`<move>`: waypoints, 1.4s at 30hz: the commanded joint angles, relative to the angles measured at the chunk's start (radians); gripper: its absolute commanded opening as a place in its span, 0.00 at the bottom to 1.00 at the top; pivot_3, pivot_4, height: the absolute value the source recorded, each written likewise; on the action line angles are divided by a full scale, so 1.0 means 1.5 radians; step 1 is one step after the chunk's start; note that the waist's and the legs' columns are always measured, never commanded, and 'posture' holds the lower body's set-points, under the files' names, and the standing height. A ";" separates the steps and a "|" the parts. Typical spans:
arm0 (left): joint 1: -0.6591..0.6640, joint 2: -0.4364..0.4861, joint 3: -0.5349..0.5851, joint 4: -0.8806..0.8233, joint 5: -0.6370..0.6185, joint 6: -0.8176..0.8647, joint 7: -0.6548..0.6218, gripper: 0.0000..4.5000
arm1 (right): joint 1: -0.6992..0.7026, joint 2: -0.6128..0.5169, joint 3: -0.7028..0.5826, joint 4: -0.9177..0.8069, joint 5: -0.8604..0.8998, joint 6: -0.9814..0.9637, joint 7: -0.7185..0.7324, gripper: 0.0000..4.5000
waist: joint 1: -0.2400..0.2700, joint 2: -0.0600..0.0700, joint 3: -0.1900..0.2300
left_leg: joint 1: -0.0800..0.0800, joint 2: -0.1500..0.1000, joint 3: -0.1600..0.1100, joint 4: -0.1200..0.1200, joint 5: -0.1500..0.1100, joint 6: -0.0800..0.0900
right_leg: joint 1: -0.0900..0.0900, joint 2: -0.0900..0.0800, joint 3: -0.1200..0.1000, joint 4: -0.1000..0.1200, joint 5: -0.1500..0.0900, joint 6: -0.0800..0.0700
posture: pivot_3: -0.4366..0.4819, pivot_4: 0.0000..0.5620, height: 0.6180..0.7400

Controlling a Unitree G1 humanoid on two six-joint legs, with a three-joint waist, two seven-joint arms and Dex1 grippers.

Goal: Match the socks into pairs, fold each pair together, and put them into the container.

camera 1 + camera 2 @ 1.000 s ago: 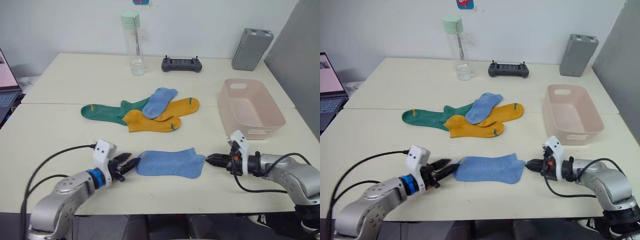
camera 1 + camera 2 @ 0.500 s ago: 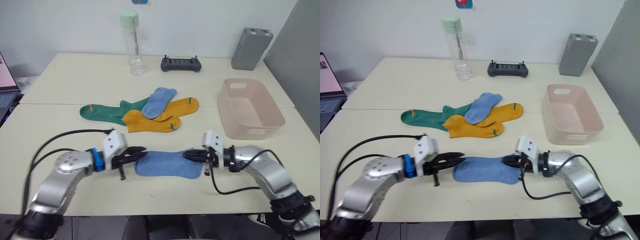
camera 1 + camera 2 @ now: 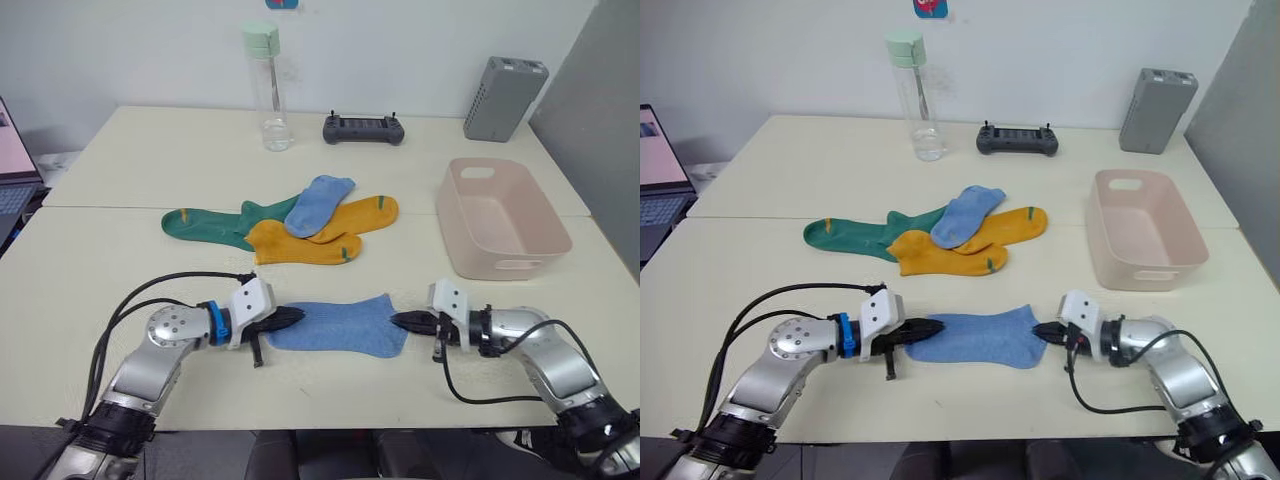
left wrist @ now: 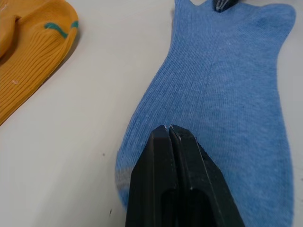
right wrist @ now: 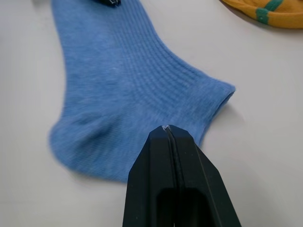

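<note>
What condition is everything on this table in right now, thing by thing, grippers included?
Near blue sock: flat on the table, a gripper at each end.
Left gripper: shut, tip on the sock's end.
Right gripper: shut, at the sock's other end.
Second blue sock: lying on top of the pile.
Yellow socks: overlapping, unfolded.
Green sock: partly under the yellow ones.
Pink container: empty.
Bottle: upright, capped.

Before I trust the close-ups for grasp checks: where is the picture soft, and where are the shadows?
Left wrist view: the black fingers in the foreground look sharp, while the flat light blue fabric sock is soft in parts. Right wrist view: the same, with a faint shadow under the sock's cuff. Head views: even light, soft shadows.
</note>
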 commanded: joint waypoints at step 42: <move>-0.013 -0.098 0.156 -0.017 0.004 0.040 0.243 1.00 | -0.055 0.114 -0.057 -0.121 -0.017 0.050 -0.190 1.00 | 0.012 0.000 0.000 | 0.000 0.000 0.001 0.004 0.000 0.000 | 0.001 0.000 0.001 0.000 0.000 -0.001 | 0.48 0.27 1.00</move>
